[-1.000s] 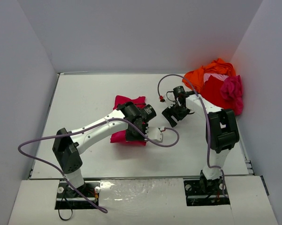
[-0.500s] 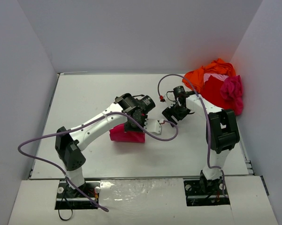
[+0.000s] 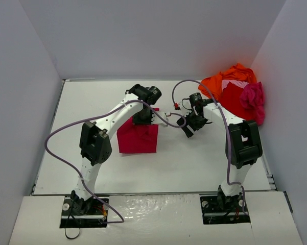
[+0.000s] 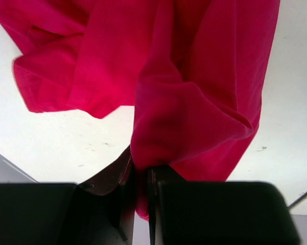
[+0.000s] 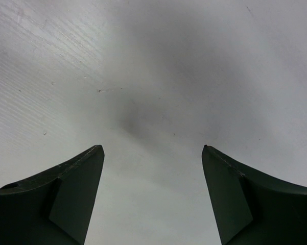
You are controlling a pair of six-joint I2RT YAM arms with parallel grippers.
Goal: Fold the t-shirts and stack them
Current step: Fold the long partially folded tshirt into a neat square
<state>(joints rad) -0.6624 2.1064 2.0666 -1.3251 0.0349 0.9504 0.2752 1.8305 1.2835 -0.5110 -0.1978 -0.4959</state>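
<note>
A crimson t-shirt (image 3: 138, 139) lies as a folded, roughly square patch in the middle of the table. My left gripper (image 3: 143, 121) is at its far edge, shut on a bunch of the crimson cloth (image 4: 194, 102); in the left wrist view the fabric is pinched between the fingers of the left gripper (image 4: 143, 171) and hangs down. To the shirt's right, my right gripper (image 3: 188, 130) hovers over bare table, open and empty, as the right wrist view of the right gripper (image 5: 152, 150) confirms. A heap at the back right holds an orange t-shirt (image 3: 213, 81), a red one (image 3: 234, 102), a magenta one (image 3: 253, 97) and a pale pink one (image 3: 235, 84).
White walls enclose the table (image 3: 92, 112) on the left, far and right sides. A purple cable (image 3: 56, 148) loops out from the left arm, and another arcs over the right arm near the heap.
My left arm swung from the shirt's near right side to its far edge, carrying the cloth; the shirt now lies flatter and squarer. The right gripper stayed practically in place and open.
</note>
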